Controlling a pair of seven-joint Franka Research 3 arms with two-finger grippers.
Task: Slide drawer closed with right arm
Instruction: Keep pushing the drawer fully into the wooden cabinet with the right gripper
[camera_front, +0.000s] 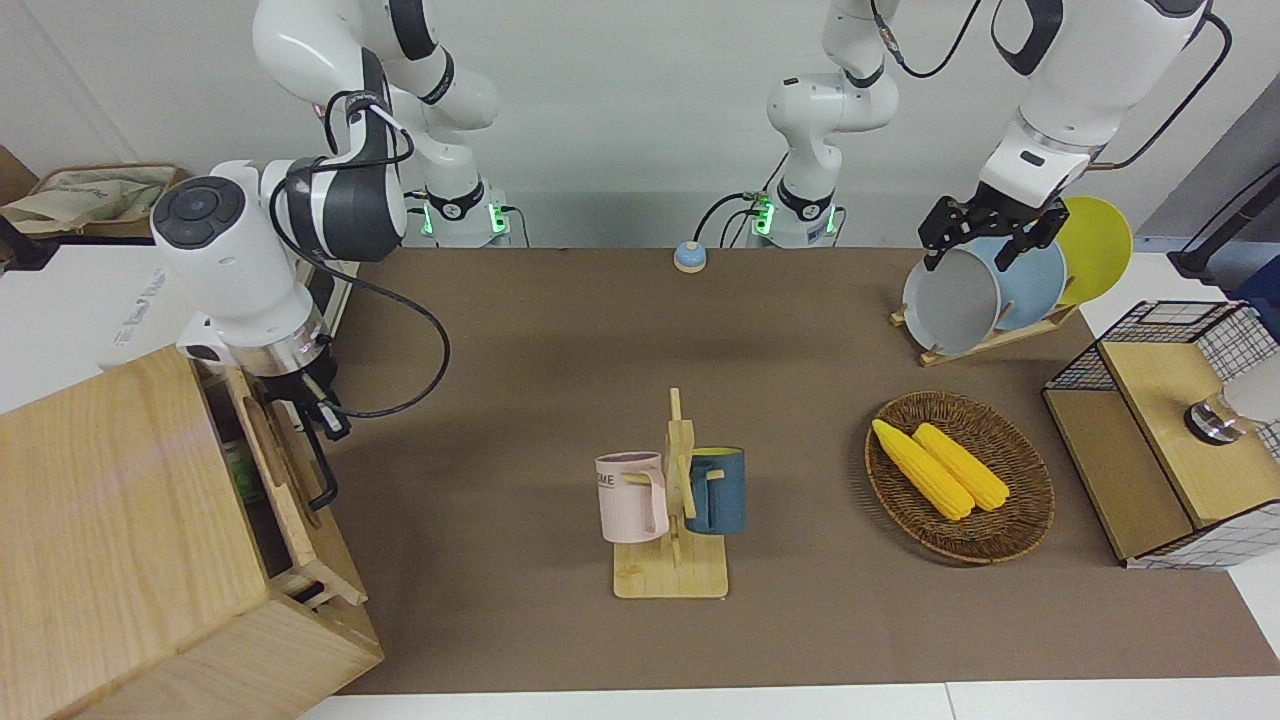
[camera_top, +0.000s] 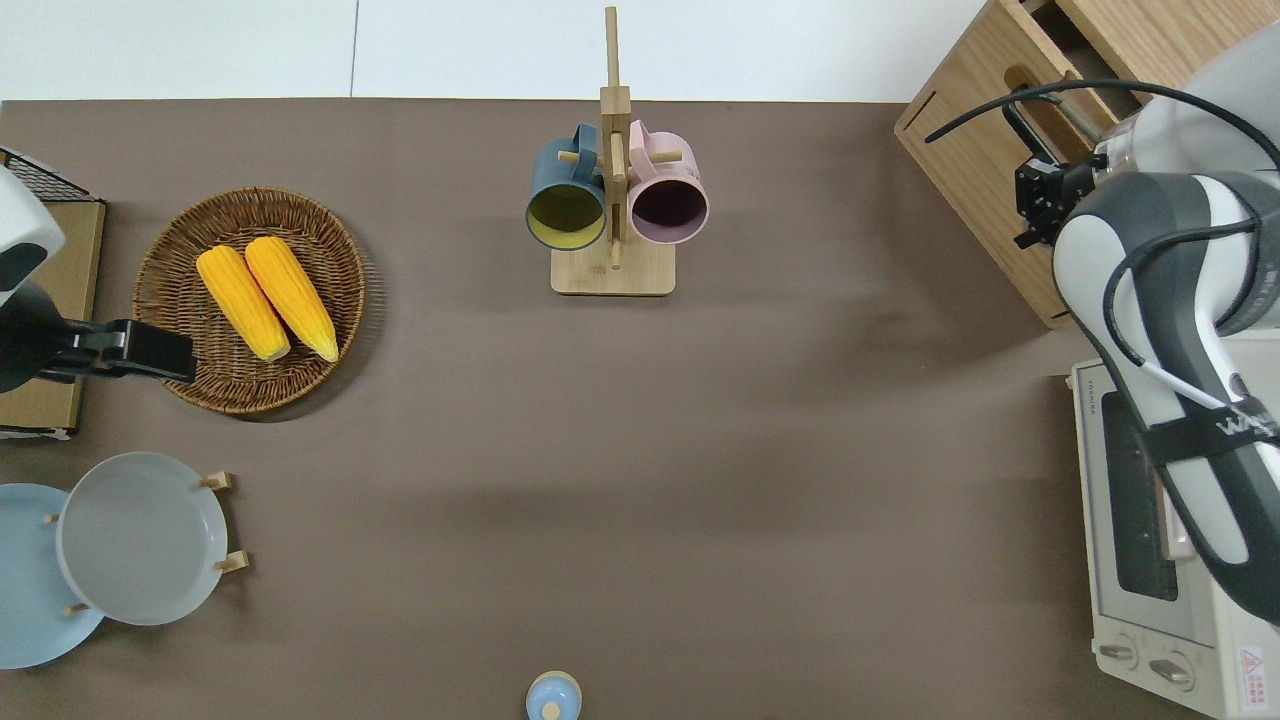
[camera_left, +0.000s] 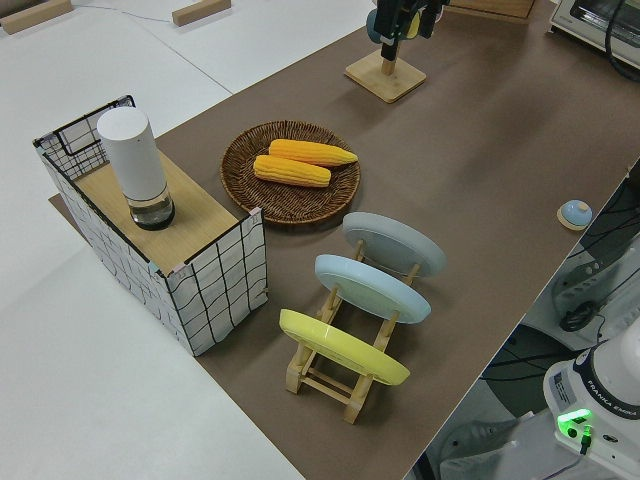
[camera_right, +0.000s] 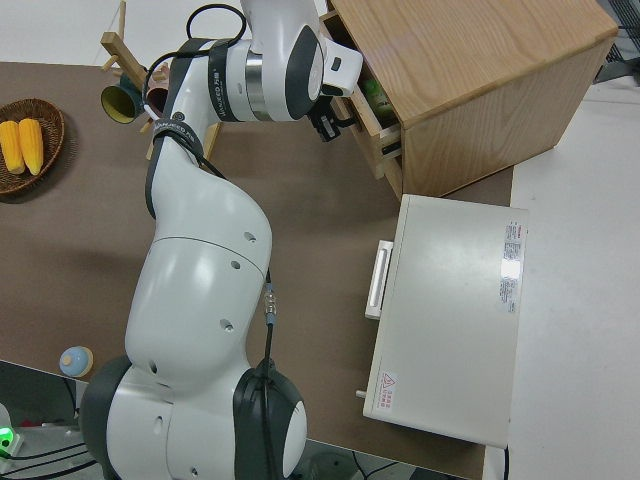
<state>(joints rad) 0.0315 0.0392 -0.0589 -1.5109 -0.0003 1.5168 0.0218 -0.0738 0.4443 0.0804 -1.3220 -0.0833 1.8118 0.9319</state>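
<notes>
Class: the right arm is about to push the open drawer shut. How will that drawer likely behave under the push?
The drawer looks like rigid wood, so it should slide, not flex. It is wide; the right gripper pushing off-centre might jam it. The cabinet looks bulky and probably stays put.

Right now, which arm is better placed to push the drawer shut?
The right arm. Its hand is already at the front panel of the partly open drawer beside the handle; the left arm is parked.
</notes>
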